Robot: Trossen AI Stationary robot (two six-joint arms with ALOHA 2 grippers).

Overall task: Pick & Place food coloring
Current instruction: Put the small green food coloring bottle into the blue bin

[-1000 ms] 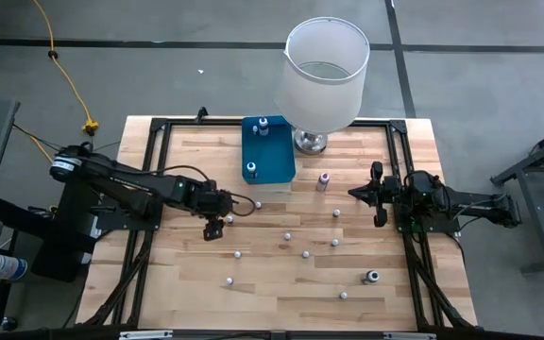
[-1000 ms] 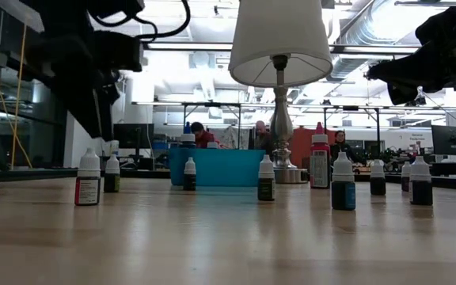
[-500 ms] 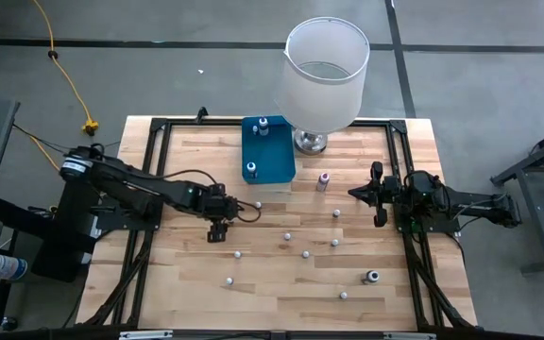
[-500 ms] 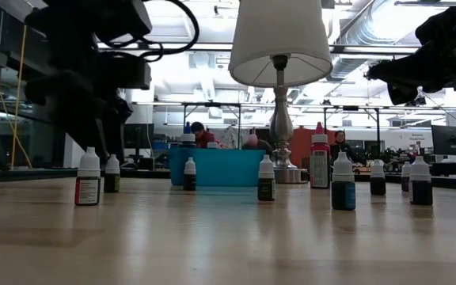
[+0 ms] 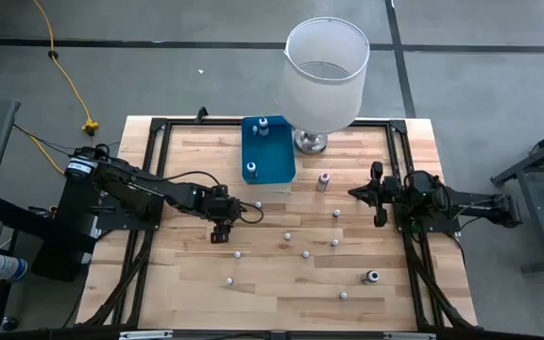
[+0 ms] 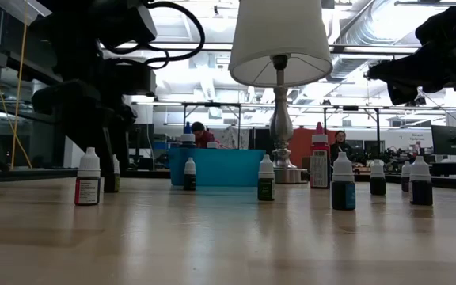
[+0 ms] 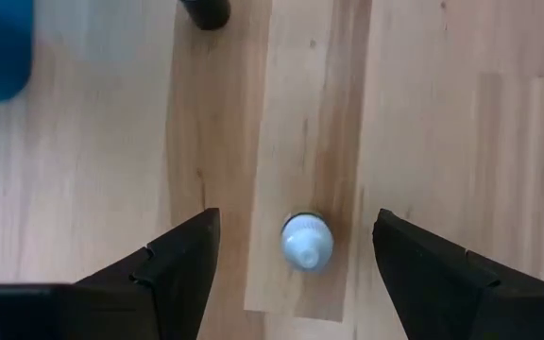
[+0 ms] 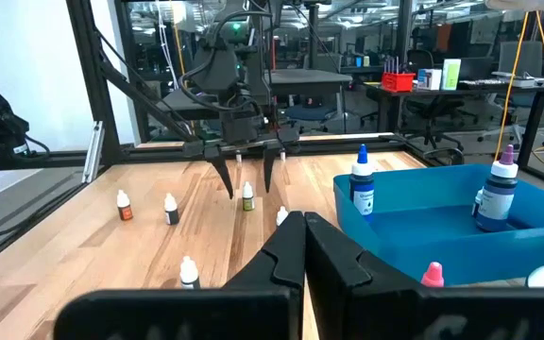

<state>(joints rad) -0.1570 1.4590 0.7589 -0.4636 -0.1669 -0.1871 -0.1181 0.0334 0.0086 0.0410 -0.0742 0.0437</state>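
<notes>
While the low camera looks across the boards, the nearest food coloring bottles (image 6: pixel 89 176) stand upright on the wooden table (image 6: pixel 228 237), white caps up, scattered singly and well apart. Right behind them the left gripper (image 5: pixel 219 229) hangs low over the left-centre of the table, fingers spread wide and holding nothing. Straight under it, between the two dark fingers (image 7: pixel 182 264), sits one small bottle (image 7: pixel 306 242), seen cap-on; neither finger touches it, and its body colour is hard to make out from this angle. Further on, more bottles dot the middle, and a pink-bodied bottle (image 5: pixel 324 179) stands just off the blue tray (image 5: pixel 270 156). Two taller bottles (image 8: pixel 363 190) stand inside that tray. Over on the right side, the right gripper (image 5: pixel 378 195) waits above the table, fingers clenched together, empty. At the far edge rises the lamp (image 5: pixel 324 74) with its white shade, beside the tray.
</notes>
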